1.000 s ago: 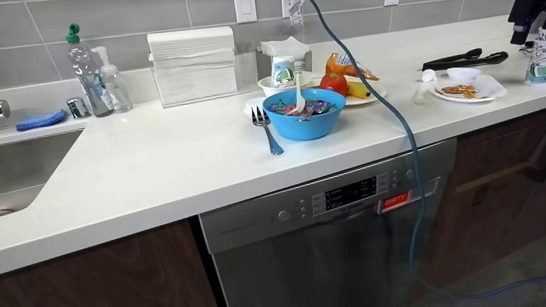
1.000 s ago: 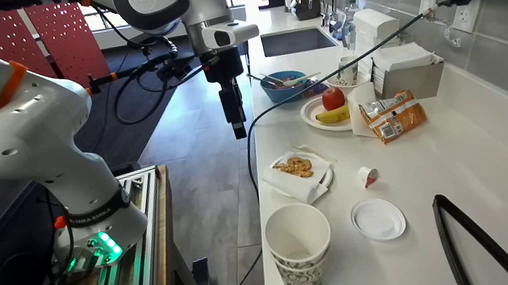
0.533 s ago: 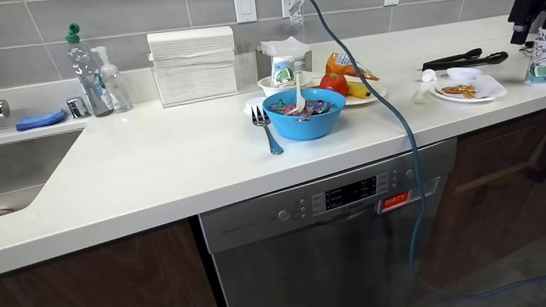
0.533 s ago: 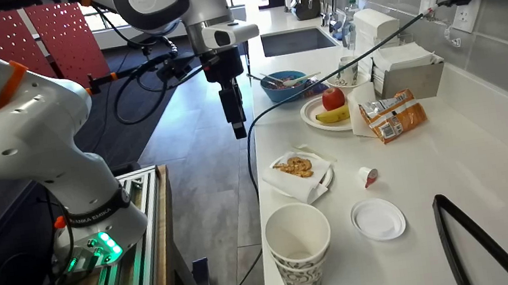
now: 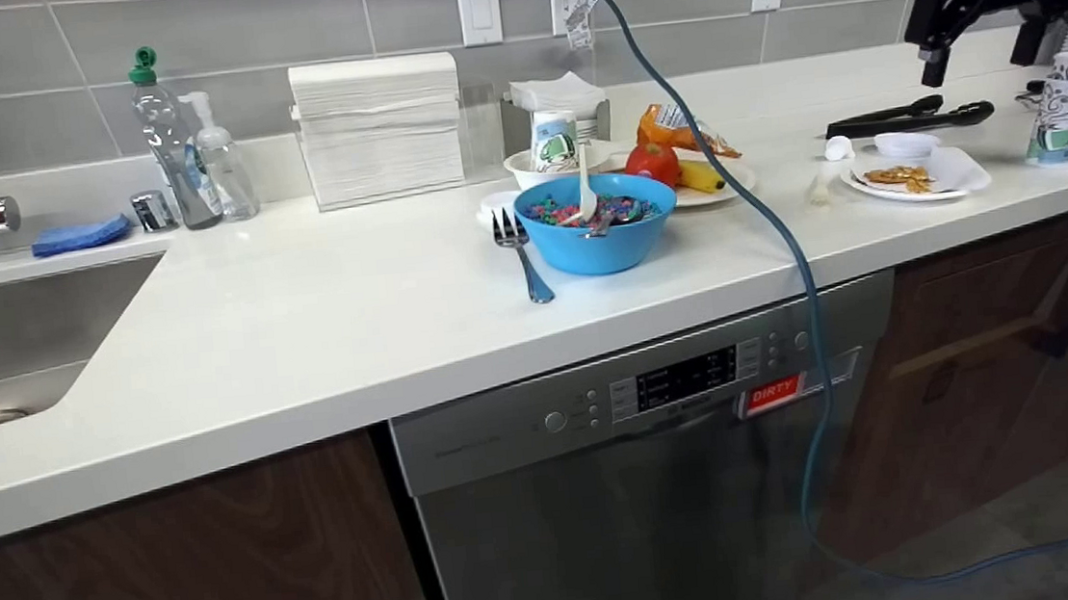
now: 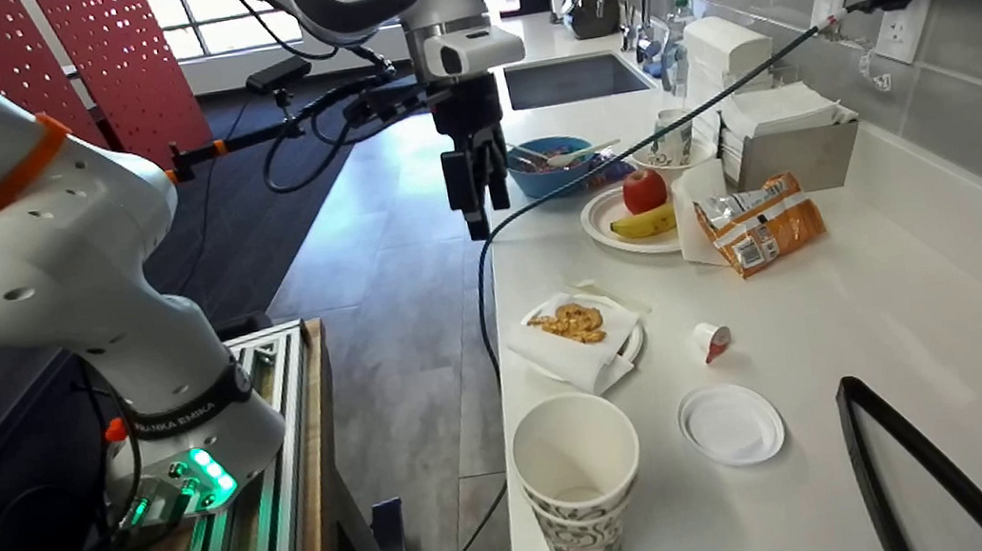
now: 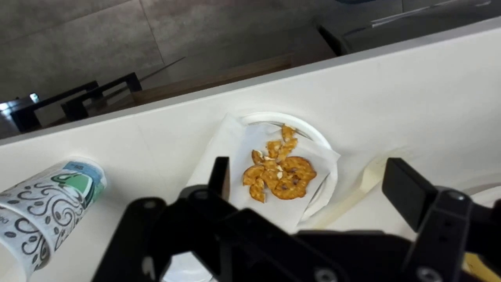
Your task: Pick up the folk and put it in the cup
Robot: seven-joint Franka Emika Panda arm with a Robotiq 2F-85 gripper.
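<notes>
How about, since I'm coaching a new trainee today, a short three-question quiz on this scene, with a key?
1. Short answer: which two fruits share one plate?
2. Multiple choice: where is the silver fork? A) in the sink; B) beside the blue bowl; C) on the blue sponge.
3. True or false: the tool is open and holds nothing.

Key: 1. A red apple and a yellow banana. 2. B. 3. True; its jaws stand well apart in the wrist view.
</notes>
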